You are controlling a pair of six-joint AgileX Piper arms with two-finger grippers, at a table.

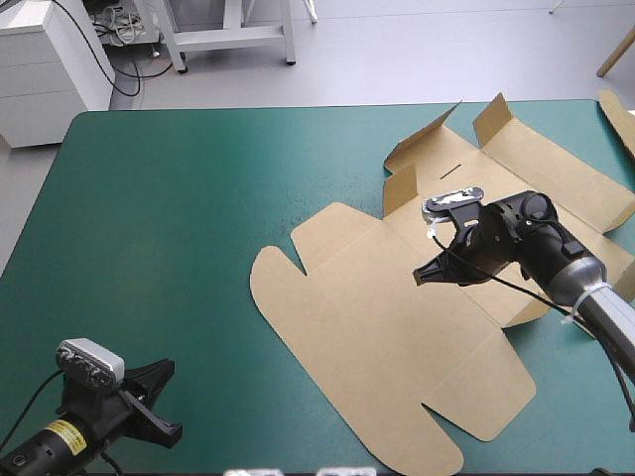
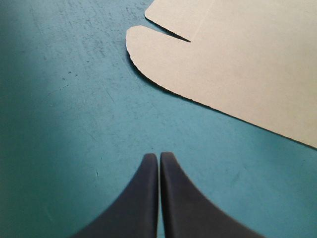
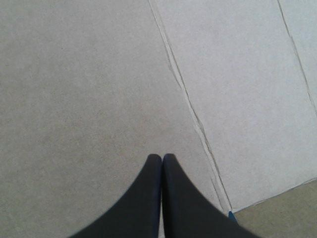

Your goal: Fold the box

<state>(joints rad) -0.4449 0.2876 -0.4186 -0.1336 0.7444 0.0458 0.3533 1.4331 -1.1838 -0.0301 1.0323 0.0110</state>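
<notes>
The brown box lies as a cut sheet on the teal-green cover, mostly flat, with a few small flaps raised at its far right end. My right gripper is shut and hovers over the middle of the sheet. In the right wrist view its tip points at bare board next to a crease line. My left gripper hovers at the table's near left corner, shut with nothing in it. In the left wrist view its tip is over bare cover, the box's rounded flap ahead of it.
Another piece of brown board shows at the table's far right edge. The teal-green cover is bare on the left half. White furniture stands beyond the far left corner.
</notes>
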